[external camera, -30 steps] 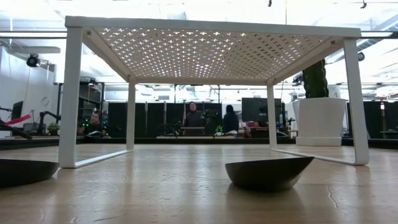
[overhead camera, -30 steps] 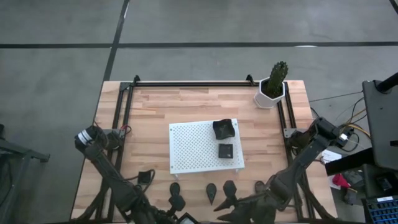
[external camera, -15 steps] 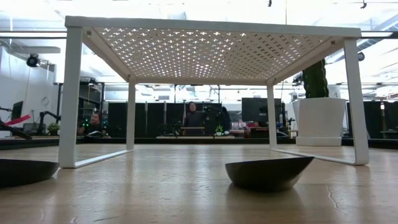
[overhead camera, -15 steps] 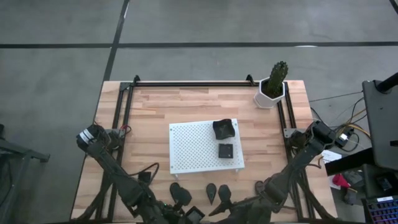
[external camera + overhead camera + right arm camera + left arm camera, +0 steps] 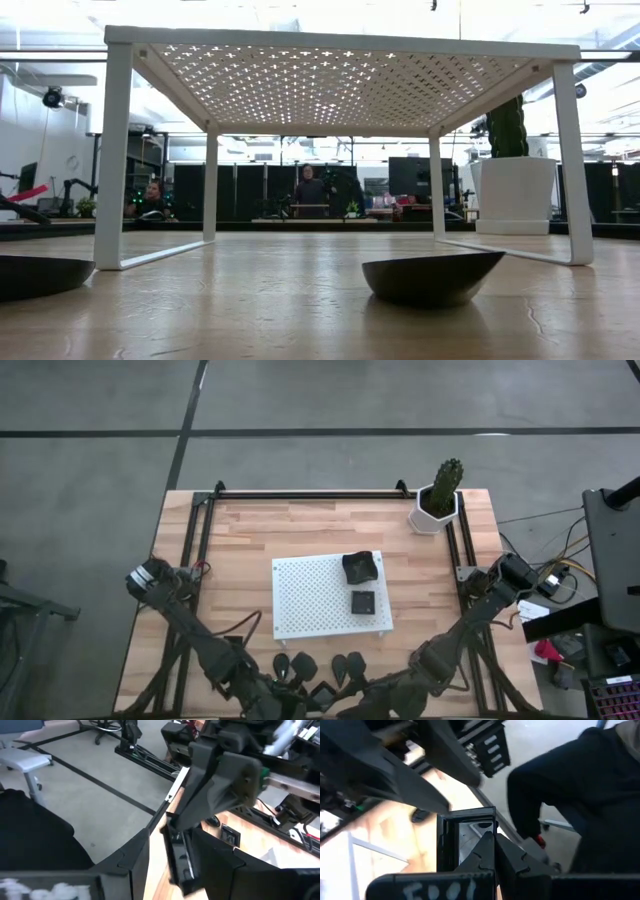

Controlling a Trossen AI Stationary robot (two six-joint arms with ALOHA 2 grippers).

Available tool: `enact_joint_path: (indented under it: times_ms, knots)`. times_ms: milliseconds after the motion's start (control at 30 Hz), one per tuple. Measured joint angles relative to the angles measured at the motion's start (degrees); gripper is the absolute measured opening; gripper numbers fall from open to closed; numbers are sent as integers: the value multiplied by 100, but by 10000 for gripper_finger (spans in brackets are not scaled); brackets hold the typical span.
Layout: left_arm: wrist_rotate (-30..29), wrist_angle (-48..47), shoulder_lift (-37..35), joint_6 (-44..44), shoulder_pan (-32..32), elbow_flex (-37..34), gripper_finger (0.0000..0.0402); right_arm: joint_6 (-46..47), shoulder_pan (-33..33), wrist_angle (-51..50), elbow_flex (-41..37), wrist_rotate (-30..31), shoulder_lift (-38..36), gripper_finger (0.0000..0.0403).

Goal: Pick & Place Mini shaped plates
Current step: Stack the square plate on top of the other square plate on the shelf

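Note:
A small black square plate (image 5: 465, 840) is held in the air at the table's near edge by my left gripper (image 5: 494, 839), which is shut on it. My right gripper (image 5: 172, 870) faces it, open, with one finger on each side of the plate (image 5: 180, 860); I see no touch. In the high view both grippers meet at the near middle (image 5: 325, 698). Several teardrop plates (image 5: 303, 665) lie on the table in front of the white board (image 5: 310, 600). On the board rest a curved plate (image 5: 360, 567) and a square one (image 5: 362, 601). My left gripper pinches one side rim of the square plate (image 5: 489, 827) between its two fingers. The fingers come slanting down from the table's left. The plate is tilted, lifted clear of the table.
A white hexagonal pot with a cactus (image 5: 438, 500) stands at the far right corner. Black rails (image 5: 200, 540) run along the table's left, far and right sides. A person in dark clothes (image 5: 580, 795) is close behind the near edge. Two plates (image 5: 432, 277) show in the low view.
My left gripper has carried the square plate along the near edge toward the table's right, rolling a little, and now meets my right gripper. The right gripper has edged toward it and stayed open. The plates on the table and board have kept still.

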Motion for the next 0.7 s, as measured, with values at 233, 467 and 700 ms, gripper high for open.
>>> enact_joint_path:
  times_ms: [233, 467, 700]
  knots:
    - [-99, 159, 0, 258, -6, 0, 0, 100, 2, -32, 0, 1, 0, 135]
    - [-105, 222, 0, 256, -4, -2, 0, 131, 2, -63, 0, 13, -1, 119]
    - [-110, 284, 0, 253, -6, -4, 0, 169, -31, -67, 0, 15, -2, 101]
